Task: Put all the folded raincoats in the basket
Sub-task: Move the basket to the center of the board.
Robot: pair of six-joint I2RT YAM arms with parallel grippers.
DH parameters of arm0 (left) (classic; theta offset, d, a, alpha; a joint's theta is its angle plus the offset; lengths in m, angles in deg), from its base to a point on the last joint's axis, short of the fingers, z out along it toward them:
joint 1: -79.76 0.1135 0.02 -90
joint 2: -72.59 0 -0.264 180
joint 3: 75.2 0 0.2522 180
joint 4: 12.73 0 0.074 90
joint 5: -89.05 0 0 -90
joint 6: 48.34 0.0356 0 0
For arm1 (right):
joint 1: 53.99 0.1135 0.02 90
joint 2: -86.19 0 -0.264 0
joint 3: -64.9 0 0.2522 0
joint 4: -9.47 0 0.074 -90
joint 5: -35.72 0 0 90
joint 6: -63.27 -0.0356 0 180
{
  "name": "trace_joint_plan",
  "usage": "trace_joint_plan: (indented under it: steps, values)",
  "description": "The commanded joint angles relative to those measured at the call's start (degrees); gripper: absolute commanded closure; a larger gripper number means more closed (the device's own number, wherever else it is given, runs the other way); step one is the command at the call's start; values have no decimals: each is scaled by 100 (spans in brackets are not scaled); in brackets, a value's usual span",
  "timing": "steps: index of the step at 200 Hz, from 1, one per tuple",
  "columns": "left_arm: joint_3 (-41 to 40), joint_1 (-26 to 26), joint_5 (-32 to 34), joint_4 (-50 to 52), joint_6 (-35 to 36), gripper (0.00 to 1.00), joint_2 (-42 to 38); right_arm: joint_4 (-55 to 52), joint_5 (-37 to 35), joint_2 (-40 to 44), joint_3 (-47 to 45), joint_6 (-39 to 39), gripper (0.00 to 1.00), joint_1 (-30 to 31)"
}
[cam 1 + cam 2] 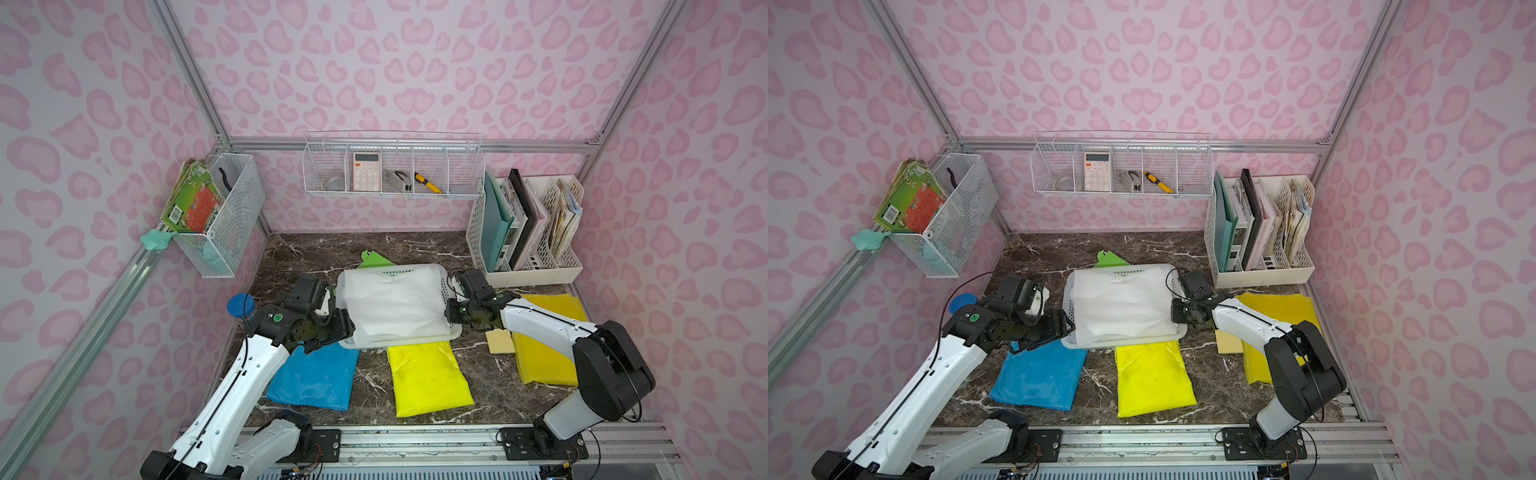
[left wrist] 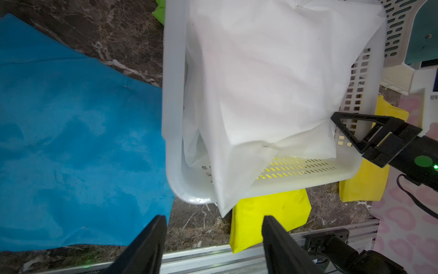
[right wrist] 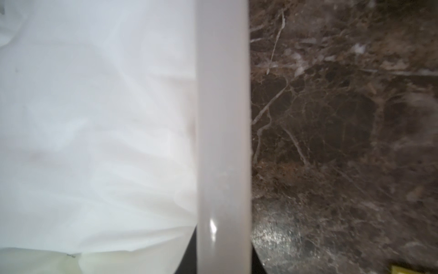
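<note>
Print on the green book (image 1: 192, 203) at frame left is too small to read; only its barcode (image 1: 176, 215) shows. Left of centre, my left gripper (image 2: 214, 220) hangs open and empty off the basket's (image 2: 174, 95) near corner. White raincoat (image 1: 395, 303) lies in the basket at centre, one corner spilling over the rim. My right gripper (image 1: 450, 312) pinches the right rim.

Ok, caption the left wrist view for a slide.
White raincoat lying in the basket, a corner draped over the rim.
</note>
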Motion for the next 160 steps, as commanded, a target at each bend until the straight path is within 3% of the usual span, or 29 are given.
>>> trace_joint_plan:
  steps: [1,25,61,69,87,99,135,160]
  values:
    - [67,0,150,141,104,31,49,269,-984,-190,172,-24,95,-10]
    - [106,1,116,168,130,31,114,168,-1196,-578,663,110,95,-84]
    - [135,1,-52,219,157,30,186,85,-900,-1064,1355,379,93,-207]
    - [127,1,-125,242,165,30,208,78,-825,-1067,1444,419,87,-208]
    - [107,1,-230,274,144,30,209,-10,-622,-928,1602,536,56,-208]
    - [56,1,-294,248,101,30,192,-238,-537,-743,1749,531,43,-213]
    - [-297,0,-169,78,-437,33,115,-866,-404,307,1673,340,35,-204]
    - [-833,1,-159,-244,-755,36,162,-805,113,1509,762,-232,36,-6]
